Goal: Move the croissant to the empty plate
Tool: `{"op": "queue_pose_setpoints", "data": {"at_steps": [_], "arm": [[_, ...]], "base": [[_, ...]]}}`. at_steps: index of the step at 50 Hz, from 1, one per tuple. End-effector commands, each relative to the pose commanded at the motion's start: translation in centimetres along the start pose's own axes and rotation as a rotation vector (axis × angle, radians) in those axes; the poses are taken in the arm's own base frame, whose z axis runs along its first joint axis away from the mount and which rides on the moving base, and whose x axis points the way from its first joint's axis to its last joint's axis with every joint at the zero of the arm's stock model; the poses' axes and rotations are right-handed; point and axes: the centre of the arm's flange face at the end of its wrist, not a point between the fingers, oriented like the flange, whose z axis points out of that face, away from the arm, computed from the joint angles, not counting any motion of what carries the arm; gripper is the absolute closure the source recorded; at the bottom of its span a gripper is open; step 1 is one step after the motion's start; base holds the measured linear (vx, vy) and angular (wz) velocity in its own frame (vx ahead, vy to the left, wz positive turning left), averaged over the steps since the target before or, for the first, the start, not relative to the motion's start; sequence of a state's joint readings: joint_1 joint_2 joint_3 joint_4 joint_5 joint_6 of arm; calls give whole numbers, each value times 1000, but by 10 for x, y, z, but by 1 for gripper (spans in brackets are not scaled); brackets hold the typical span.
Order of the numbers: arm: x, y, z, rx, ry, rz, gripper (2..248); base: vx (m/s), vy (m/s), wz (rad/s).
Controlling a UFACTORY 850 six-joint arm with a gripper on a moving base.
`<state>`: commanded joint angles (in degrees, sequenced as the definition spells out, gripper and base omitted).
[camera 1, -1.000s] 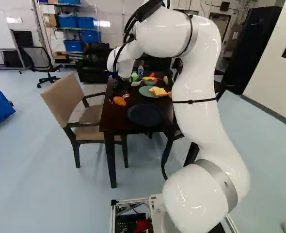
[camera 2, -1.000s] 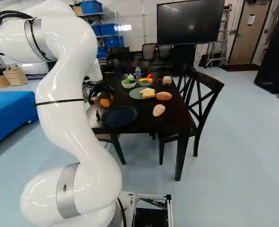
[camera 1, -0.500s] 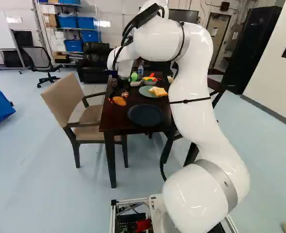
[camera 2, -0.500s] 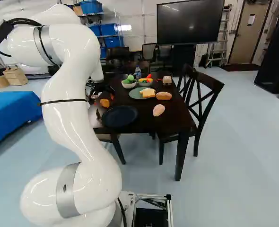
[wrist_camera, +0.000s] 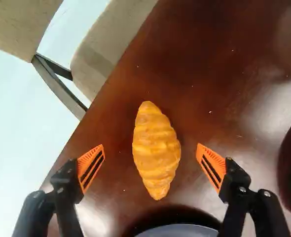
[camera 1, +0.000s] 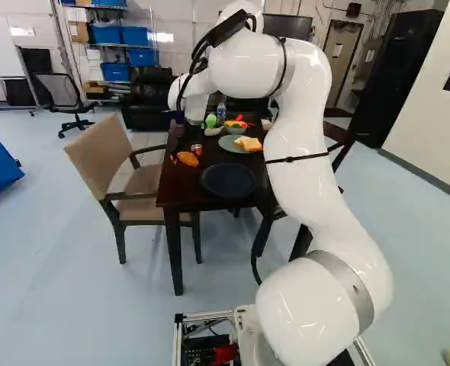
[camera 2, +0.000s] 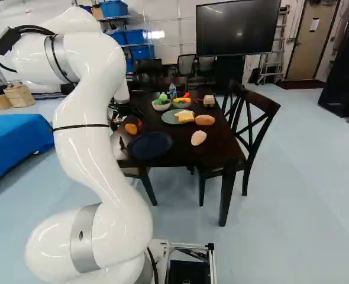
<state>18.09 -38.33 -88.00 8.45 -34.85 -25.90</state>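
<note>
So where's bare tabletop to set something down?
Bare: between croissant and green plate; also the table's near right corner, right of dark plate, nearer than pale roll. Crowded: past green plate, where two bowls and bottle sit close.

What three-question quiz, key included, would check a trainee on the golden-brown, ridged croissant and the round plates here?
1. True or false: the black two-finger gripper is open, the croissant between its orange pads but touching neither.

2. Pick one: what lies on the round green plate?
A) the croissant
B) a yellow-and-white bread piece
C) a red apple

3. Fill in the colour: the round, empty plate nearest the base is dark ____.

Key: 1 true; 2 B; 3 blue
</note>
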Motion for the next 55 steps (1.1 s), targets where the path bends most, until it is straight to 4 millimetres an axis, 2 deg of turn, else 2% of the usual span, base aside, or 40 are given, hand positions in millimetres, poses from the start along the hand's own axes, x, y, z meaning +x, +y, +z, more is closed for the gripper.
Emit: {"op": "queue_pose_setpoints", "data": {"at_steps": [7,8,12,13,17,18,22,23,28,29,33,34,38,39,44,45,54,55], "arm": [[0,0,0,0,0,0,3],[0,0,0,0,0,0,12],[0,0,0,0,0,0,12],[0,0,0,0,0,0,25],[0,0,0,0,0,0,25],[0,0,0,0,0,0,36],[0,0,0,-1,3,0,36],[0,0,0,-2,4,0,49],[1,0,0,-3,6,0,49],[1,0,0,-3,6,0,60],[1,0,0,-3,6,0,60],[1,0,0,-3,6,0,73],[1,0,0,-3,6,0,73],[1,0,0,-3,6,0,85],[1,0,0,-3,6,0,85],[1,0,0,-3,7,0,96],[2,1,0,-9,18,0,106],[2,1,0,-9,18,0,116]], "base": [[0,0,0],[0,0,0],[0,0,0],[0,0,0],[0,0,0],[0,0,0],[0,0,0],[0,0,0],[0,0,0],[0,0,0],[0,0,0],[0,0,0],[0,0,0],[0,0,0],[0,0,0],[0,0,0],[0,0,0],[0,0,0]]}}
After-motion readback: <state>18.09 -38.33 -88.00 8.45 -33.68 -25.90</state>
